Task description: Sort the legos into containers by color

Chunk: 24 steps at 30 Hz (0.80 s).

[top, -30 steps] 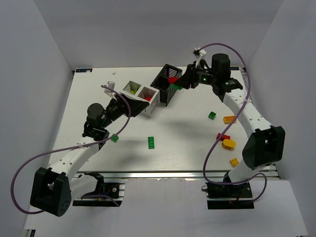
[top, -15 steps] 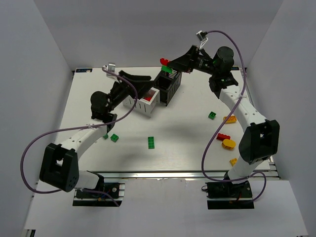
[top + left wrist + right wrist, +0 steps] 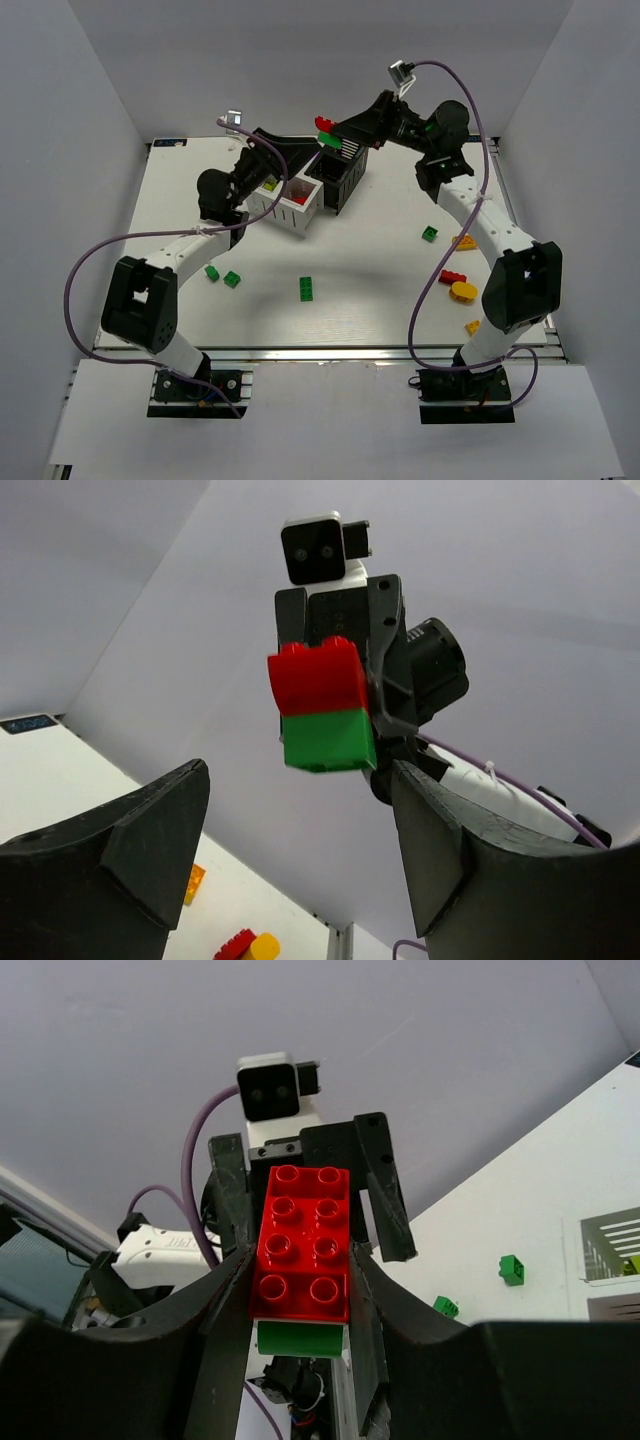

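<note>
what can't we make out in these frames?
- Black container contents: top external, dark inside, right gripper overhangs it.
- White container contents: top external, left gripper partly covers it.
- Green lego studs: right wrist, red lego sits over them.

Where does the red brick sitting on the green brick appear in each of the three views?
Top external: the brick pair is at upper centre, held in the air.
Left wrist: the middle of the picture, red above green.
Right wrist: centre, lower half, red studs facing the camera.
Shared landmark: the right gripper, clamped on the pair in every view.
</note>
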Available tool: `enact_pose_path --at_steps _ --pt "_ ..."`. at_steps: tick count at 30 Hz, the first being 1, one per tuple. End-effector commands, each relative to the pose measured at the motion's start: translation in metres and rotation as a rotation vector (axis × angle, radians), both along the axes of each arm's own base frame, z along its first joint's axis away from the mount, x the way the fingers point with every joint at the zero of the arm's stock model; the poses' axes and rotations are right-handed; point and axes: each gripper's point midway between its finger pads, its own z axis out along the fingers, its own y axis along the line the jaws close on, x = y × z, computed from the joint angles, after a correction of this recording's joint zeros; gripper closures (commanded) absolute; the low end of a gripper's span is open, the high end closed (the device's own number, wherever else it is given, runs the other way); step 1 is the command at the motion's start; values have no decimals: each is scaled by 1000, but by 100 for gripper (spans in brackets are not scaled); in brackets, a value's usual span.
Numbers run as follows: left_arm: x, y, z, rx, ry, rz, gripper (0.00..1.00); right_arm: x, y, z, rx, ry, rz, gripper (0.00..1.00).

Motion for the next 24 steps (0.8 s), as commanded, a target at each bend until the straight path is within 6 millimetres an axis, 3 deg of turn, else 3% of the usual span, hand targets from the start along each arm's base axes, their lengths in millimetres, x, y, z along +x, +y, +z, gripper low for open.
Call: enact_pose_path --at_steps 1,10,17,24 --pt "-15 2 36 -81 -80 -49 18 -14 5 10 24 -66 39 100" --pt "-19 0 31 -103 -57 -99 27 -10 16 -1 -2 -84 49 100" --pt "-23 -4 30 -115 -52 -155 66 -6 18 -5 -13 -92 41 100" --pt "-25 -6 26 -104 -56 -193 93 -1 16 2 -7 -120 24 100"
